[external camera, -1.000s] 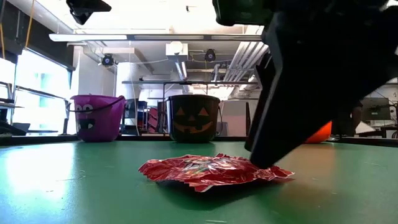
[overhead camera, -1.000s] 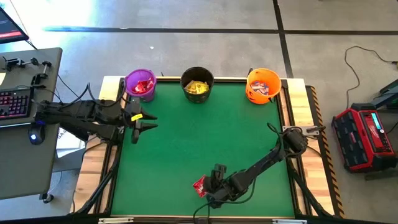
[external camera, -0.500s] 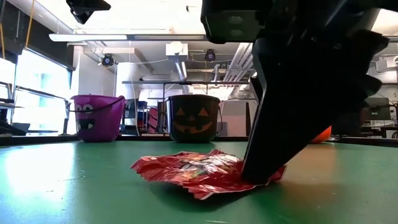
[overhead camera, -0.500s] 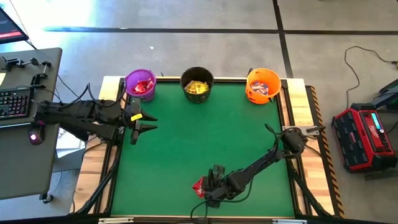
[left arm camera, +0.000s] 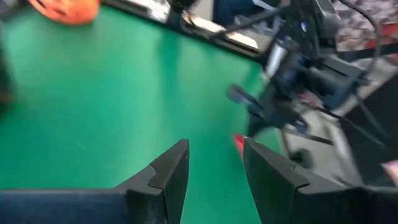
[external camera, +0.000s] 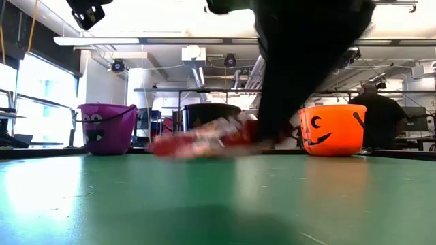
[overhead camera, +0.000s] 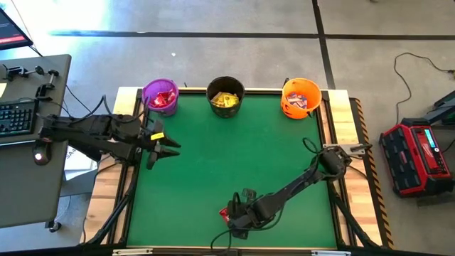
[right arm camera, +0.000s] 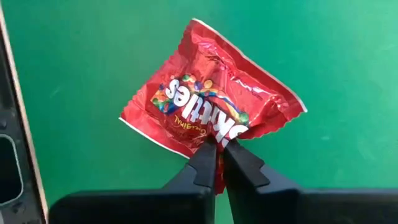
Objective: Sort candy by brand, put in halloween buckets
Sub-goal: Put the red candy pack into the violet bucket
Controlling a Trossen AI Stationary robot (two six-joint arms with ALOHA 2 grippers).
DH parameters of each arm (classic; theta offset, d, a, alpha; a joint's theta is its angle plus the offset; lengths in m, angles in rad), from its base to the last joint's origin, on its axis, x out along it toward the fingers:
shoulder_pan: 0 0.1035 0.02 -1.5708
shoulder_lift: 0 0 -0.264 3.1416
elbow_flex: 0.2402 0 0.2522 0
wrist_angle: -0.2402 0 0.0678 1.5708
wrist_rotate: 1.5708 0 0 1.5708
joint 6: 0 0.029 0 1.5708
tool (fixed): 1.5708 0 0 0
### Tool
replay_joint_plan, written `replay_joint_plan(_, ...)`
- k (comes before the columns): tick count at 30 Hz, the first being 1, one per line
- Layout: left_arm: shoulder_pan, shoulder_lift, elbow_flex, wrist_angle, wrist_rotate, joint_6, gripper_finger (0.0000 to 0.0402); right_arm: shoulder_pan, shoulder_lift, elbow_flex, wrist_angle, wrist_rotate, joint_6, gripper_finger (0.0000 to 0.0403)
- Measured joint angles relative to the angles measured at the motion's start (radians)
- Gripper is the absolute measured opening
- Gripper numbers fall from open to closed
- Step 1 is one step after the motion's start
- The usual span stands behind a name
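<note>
A green tabletop (overhead camera: 234,156) with pale wooden edges stands on a grey concrete floor, with a workshop room of ceiling pipes and lights behind its far edge.

Near the tabletop's near edge, a little left of centre, a glossy red packet (right arm camera: 208,109) of candy is pinched at one edge by the right hand (right arm camera: 217,152), whose two fingers are pressed together on the wrapper. In the low view the packet (external camera: 197,139) shows blurred and clear of the green surface, hanging from the dark hand above it. From above, the right hand (overhead camera: 234,215) sits at the end of an arm that reaches in from the right edge of the tabletop.

Along the far edge stand three buckets, well apart from one another. The purple bucket (overhead camera: 161,94) on the left holds red packets, the black bucket (overhead camera: 226,94) in the middle holds yellow ones, and the orange bucket (overhead camera: 301,97) on the right, with a dark face pattern, holds pale sweets too small to tell.

The left hand (overhead camera: 162,144) waits over the left side of the tabletop, just near of the purple bucket, its fingers (left arm camera: 165,174) apart with nothing between them.

A person (external camera: 371,119) in dark clothes stands in the room behind the orange bucket. A keyboard (overhead camera: 15,117) lies on a grey desk to the left, and a red device (overhead camera: 416,156) sits on the floor to the right.
</note>
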Motion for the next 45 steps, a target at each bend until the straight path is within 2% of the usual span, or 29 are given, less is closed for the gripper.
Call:
replay_joint_plan(2,0.0,0.017,0.0,-0.001,0.066,-0.047,0.0145,-0.013,0.0,0.04,-0.047,0.014,-0.012,0.001)
replay_joint_plan(6,0.0,0.07,0.0,-0.002,0.197,-0.121,0.0145,-0.044,-0.001,0.138,-0.127,0.114,-0.042,0.0004)
replay_joint_plan(11,-0.001,0.151,0.0,-0.001,0.22,-0.205,0.0149,-0.09,-0.002,0.267,-0.169,0.262,-0.115,0.0003)
replay_joint_plan(16,0.0,0.231,0.0,0.0,0.261,-0.218,0.0177,-0.131,-0.004,0.36,-0.169,0.364,-0.215,0.0003)
replay_joint_plan(24,0.0,0.288,0.0,0.036,0.298,-0.208,0.0231,-0.167,-0.005,0.435,-0.159,0.42,-0.328,0.0002)
replay_joint_plan(30,0.003,0.286,0.0,0.14,0.319,-0.213,0.0235,-0.171,-0.005,0.436,-0.119,0.42,-0.382,0.0002)
replay_joint_plan(35,0.003,0.325,0.0,0.137,0.358,-0.221,0.0234,-0.171,-0.005,0.436,-0.084,0.443,-0.403,0.0002)
replay_joint_plan(40,0.002,0.363,0.0,0.144,0.41,-0.22,0.0219,-0.171,-0.005,0.436,-0.063,0.445,-0.42,0.0002)
replay_joint_plan(45,0.002,0.364,0.0,0.166,0.436,-0.215,0.0167,-0.171,-0.005,0.436,-0.063,0.445,-0.42,0.0002)
